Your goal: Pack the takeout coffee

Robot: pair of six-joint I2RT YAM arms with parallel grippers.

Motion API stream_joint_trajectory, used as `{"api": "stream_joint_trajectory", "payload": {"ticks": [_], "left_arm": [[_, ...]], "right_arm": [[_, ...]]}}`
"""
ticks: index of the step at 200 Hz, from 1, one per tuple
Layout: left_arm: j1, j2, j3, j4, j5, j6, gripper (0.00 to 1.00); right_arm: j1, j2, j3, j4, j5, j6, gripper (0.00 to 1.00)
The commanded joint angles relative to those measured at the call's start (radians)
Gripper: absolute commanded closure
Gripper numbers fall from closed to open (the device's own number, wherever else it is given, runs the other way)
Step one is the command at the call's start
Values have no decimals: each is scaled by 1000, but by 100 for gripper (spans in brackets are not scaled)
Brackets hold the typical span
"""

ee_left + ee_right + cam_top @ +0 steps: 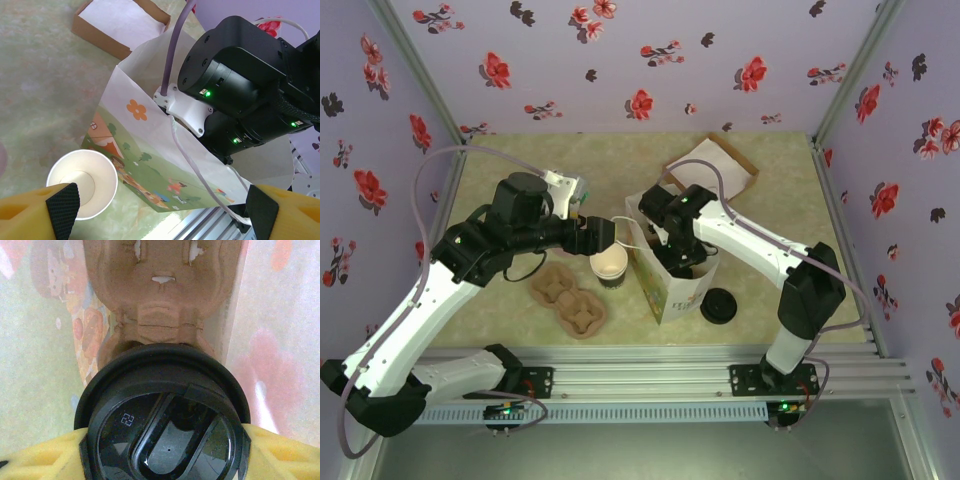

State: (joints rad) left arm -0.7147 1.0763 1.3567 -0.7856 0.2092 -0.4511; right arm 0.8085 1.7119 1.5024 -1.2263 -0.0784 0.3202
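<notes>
1 takeout coffee (165,415) is seemingly being bagged, right gripper (162,460) grasping it, left gripper (162,205) hanging released; next, centring it over the carrier (160,300).

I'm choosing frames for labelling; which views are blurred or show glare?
Top external: even light, sharp, faint shadows. Left wrist: bag crisp, left fingers at the bottom edge blurred. Right wrist: lid close with small glints, carrier behind slightly soft, bag walls backlit and hazy.
</notes>
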Motion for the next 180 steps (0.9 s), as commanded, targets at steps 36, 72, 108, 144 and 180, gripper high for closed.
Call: {"api": "stream_joint_trajectory", "payload": {"ticks": [36,72,108,144,180], "left_arm": [[-6,2,18,17,-10,2,11],[-7,3,18,19,-10,2,11],[-6,4,22,16,-10,3,11],[-6,5,25,15,-10,4,11],[-6,10,30,14,-10,5,11]], "right_arm": [[-3,64,-77,57,-29,-15,35],[-2,67,-82,61,-29,-15,35],[-3,70,-84,69,-31,-15,35],[-3,71,-86,75,-32,-17,35],[-3,77,-99,88,-36,-17,35]]}}
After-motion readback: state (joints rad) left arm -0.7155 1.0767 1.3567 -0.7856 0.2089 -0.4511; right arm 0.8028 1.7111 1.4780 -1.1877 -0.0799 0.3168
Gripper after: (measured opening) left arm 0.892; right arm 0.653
